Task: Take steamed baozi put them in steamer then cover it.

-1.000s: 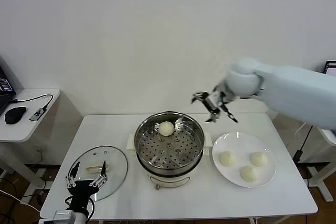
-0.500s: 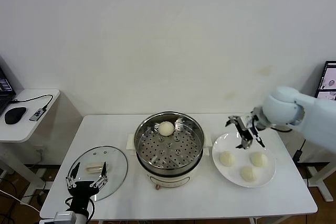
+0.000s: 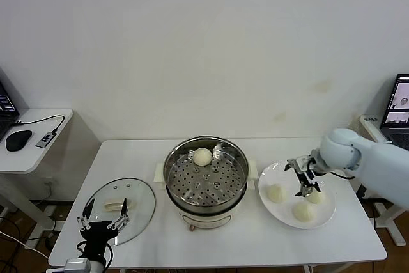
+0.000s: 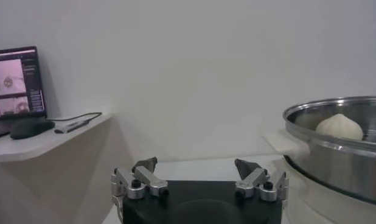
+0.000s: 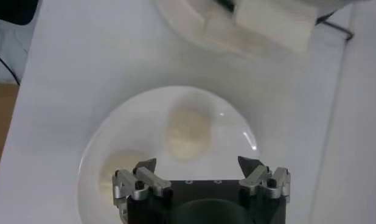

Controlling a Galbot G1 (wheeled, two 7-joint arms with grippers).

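The right tool (image 3: pixel 304 176) hangs over the white plate (image 3: pixel 323 220), jaws spread wide and holding nothing, positioned between the bun nearest the steamer (image 3: pixel 276 192) and the bun at the plate's outer side (image 3: pixel 316 195); a third bun (image 3: pixel 303 211) lies toward the plate's front edge. In the right wrist view the tool (image 5: pixel 200 169) looks straight down on one bun (image 5: pixel 187 131), which sits between and ahead of the fingertips, with a second bun (image 5: pixel 118 173) partly hidden behind one finger. One bun (image 3: pixel 202 156) already rests on the perforated floor at the back of the steamer (image 3: pixel 206 172), so three transfers and the covering step appear to remain. The buns look light, soft and smooth-skinned; a hard squeeze would likely dent or tear the dough, and a shallow pinch could let the rounded surface slip. Recommended hold: straddle the bun across its widest part, fingertips low on opposite flanks, and close only until it is secure. The cover (image 3: pixel 119 208) lies flat on the tabletop (image 3: pixel 255 247) beside the steamer; it appears to be rigid, breakable glass, best taken by its centre bar handle (image 3: pixel 117 205). The left tool (image 3: pixel 102 219) waits at the cover's near edge, jaws wide and empty.
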